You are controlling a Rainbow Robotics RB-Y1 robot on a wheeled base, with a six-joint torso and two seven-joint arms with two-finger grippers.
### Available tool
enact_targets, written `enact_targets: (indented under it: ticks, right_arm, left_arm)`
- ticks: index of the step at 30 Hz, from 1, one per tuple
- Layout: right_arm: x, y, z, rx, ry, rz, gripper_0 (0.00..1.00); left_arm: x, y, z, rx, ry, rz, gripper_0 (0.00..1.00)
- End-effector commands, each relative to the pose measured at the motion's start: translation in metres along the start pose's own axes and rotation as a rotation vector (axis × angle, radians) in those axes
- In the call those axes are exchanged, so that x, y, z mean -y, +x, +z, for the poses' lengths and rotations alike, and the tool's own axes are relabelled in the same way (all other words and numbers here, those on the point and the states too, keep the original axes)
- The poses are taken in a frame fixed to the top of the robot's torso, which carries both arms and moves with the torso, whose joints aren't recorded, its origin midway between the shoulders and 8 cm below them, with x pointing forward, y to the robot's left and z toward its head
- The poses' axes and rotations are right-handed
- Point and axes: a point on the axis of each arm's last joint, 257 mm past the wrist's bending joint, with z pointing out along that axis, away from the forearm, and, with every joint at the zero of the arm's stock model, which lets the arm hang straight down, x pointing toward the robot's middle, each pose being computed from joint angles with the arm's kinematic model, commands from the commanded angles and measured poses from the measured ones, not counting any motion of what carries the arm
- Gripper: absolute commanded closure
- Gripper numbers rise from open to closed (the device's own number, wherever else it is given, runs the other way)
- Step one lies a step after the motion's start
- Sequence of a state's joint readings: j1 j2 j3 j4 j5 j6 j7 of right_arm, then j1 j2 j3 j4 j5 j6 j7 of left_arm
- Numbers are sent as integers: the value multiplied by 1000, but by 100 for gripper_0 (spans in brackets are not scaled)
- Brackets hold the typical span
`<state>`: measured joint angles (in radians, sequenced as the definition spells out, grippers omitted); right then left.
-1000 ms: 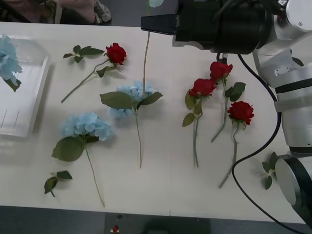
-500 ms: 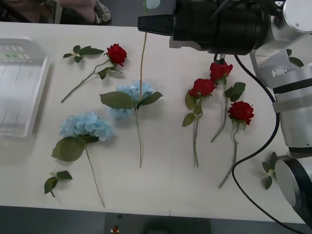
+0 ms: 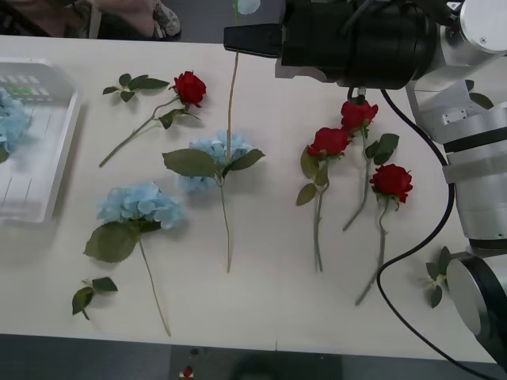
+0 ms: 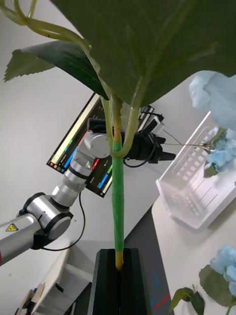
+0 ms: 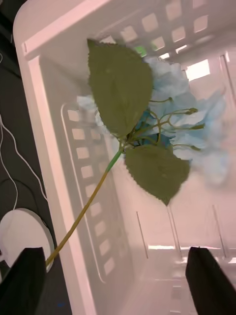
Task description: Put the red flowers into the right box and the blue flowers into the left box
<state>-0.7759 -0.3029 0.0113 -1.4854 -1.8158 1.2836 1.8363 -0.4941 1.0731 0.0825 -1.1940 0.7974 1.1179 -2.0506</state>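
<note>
Since half a second ago, a blue hydrangea (image 5: 182, 123) lies in the ribbed bin (image 5: 73, 162); our left tool (image 5: 118, 288) spread. Right tool (image 4: 118, 268) pinches a hydrangea stem (image 4: 117, 202); carry it binward high.

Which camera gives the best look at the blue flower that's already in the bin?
The left wrist view: the flower lies inside the bin, with head, two leaves and stem all visible. The front view catches just a bit of blue at the table's left edge. The right wrist view shows it far off, partly cut off by the picture's right edge.
</note>
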Motion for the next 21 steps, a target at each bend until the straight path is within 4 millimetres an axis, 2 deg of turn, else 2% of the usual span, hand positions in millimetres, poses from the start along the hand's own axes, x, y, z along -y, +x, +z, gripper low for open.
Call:
enact_targets:
  ticks: [1,3,6,8,12,15,21]
  right_arm:
    - [-30,-15,13,4,-54,-36,100]
    - [-30,-15,13,4,-54,-36,100]
    - [-30,-15,13,4,-54,-36,100]
    - [-30,-15,13,4,-54,-36,100]
    - [-30,-15,13,4,-54,-36,100]
    - [-30,-15,13,4,-54,-36,100]
    - [-30,-15,13,4,-54,-36,100]
  left_arm:
    - [6,-35,-20,98,63,2,0]
    - [17,-45,-30,128,109,-2,0]
    - [44,-56,-49,170,221,-23,0]
    - [64,-69,-70,212,304,-34,0]
    - [116,-84,-107,289,528,-88,0]
    - [149,-84,-128,335,667,-128,0]
    - [204,-80,-155,408,764,-99,0]
